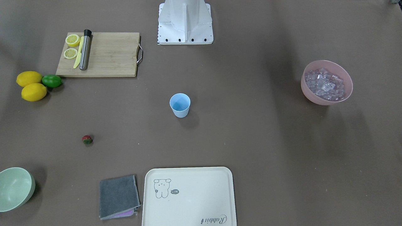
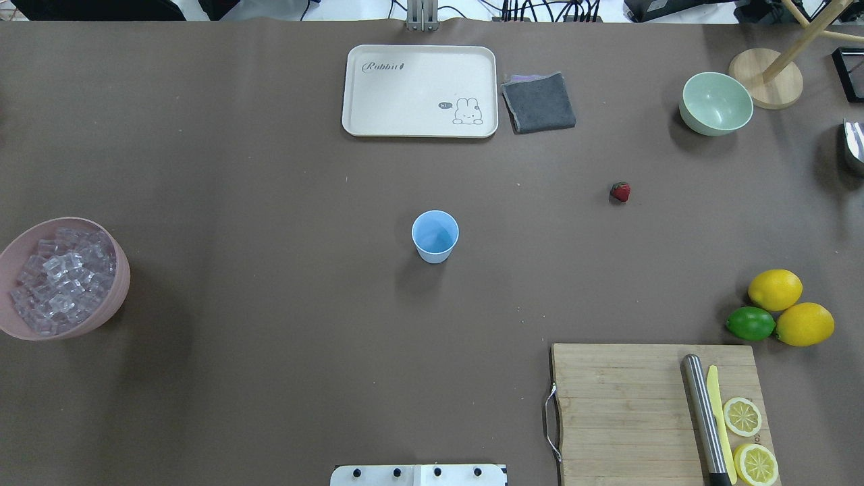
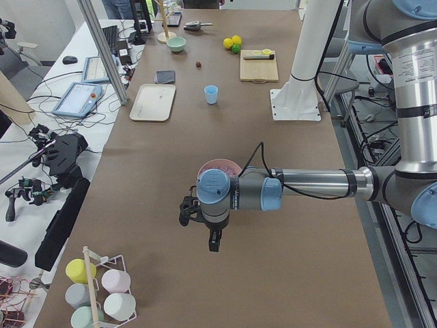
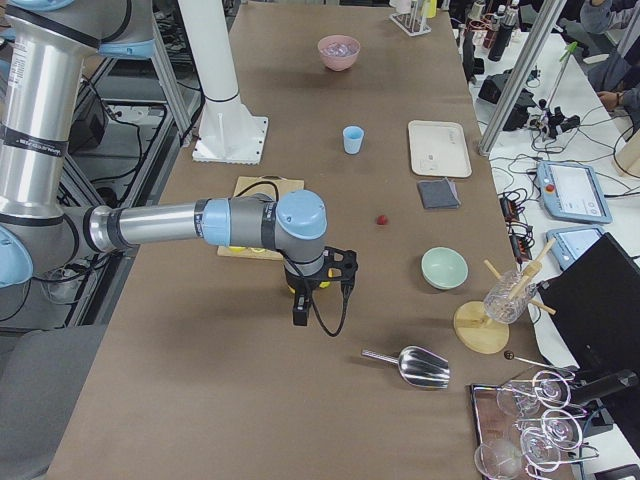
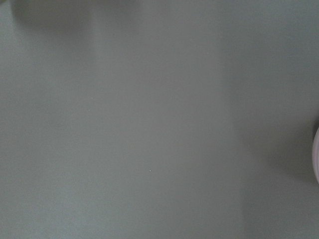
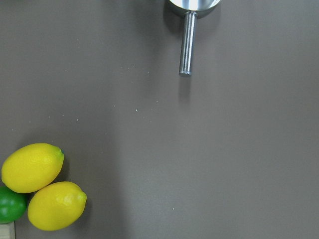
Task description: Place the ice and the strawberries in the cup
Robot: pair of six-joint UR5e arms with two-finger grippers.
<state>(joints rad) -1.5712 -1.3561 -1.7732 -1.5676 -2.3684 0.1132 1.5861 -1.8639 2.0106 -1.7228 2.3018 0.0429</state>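
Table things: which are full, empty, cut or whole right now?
Cup: upright, empty.
Pink bowl: upright, full of ice.
Strawberry: whole, lying on the table, outside the cup.
Green bowl: upright, empty.
Tray: flat, empty.
Cloth: folded.
Whole lemons: two, uncut.
Lemon slices: two, on the board.
Lime: whole.
Scoop: lying down, empty.
Left gripper, right gripper: jaws open or shut, cannot tell.

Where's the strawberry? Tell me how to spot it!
Find the pale green bowl near a corner of the table. Toward the blue cup from it, the strawberry lies alone. It is tiny and red with a green cap, far smaller than the yellow lemons.
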